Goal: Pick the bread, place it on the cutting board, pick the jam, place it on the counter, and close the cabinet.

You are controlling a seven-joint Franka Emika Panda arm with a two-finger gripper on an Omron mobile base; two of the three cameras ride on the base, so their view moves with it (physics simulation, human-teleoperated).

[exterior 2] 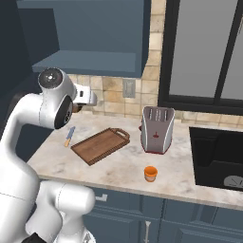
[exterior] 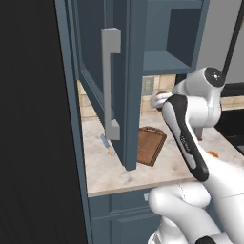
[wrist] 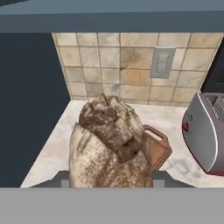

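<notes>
Bread held in the gripper above the counter; board bare, cabinet door open.

The hand view shows the bread [wrist: 111,142], a crusty floured loaf, clamped between the gripper's [wrist: 111,178] 2 fingers, above the near end of the cutting board [wrist: 156,148]. The cutting board [exterior 2: 99,145] lies flat on the counter [exterior 2: 118,171] with nothing on it, its handle loop toward the toaster [exterior 2: 156,129]. The jam [exterior 2: 150,173] stands on the counter near the front edge, in front of the toaster. A small knife [exterior 2: 69,136] lies left of the board. The cabinet [exterior: 125,71] door stands open.
</notes>
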